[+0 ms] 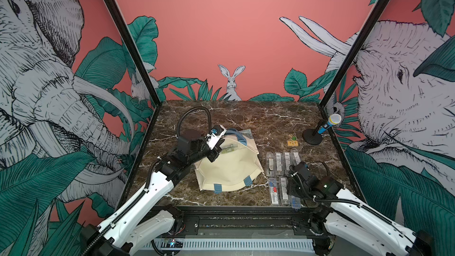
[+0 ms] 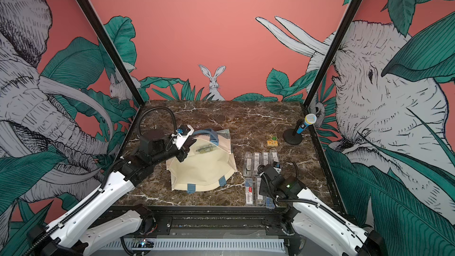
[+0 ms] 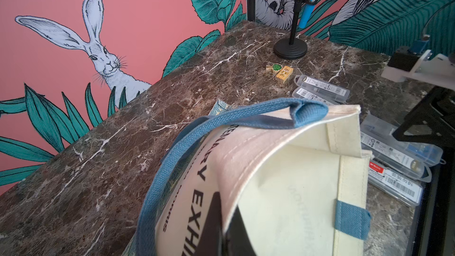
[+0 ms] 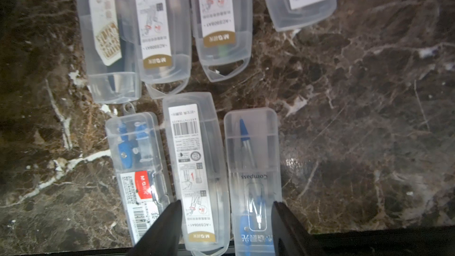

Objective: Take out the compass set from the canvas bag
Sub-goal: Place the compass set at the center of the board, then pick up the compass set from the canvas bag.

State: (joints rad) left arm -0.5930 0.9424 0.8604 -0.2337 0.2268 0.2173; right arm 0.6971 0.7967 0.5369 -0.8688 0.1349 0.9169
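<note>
Pink jungle-mural walls are enclosing a dark brown, white-veined marble desk [image 1: 221,116]. A cream canvas tote bag [image 1: 229,171] with dusty-blue strap handles [image 3: 221,116] is lying at its middle, dark lettering showing on its side in the left wrist view. The left claw [image 1: 213,156] is pressed together on the bag's hemmed rim at the far left, holding that edge up off the desk. Under the raised edge, in both top views, something that looks like a clear greenish compass set case [image 1: 227,148] [image 2: 205,148] is lying inside the bag, though it is too small to be sure. Just right of the bag, seven clear plastic compass cases [image 4: 194,168] are lying in two rows on the desk, four farther and three nearer. The right claw [image 4: 227,203] is hovering low over the near row with its fingers spread, gripping nothing; two of those cases are sitting between its tips. A blue microphone on a black round stand [image 1: 324,127] is standing near the far right corner, a small wooden block [image 1: 293,143] beside it.
</note>
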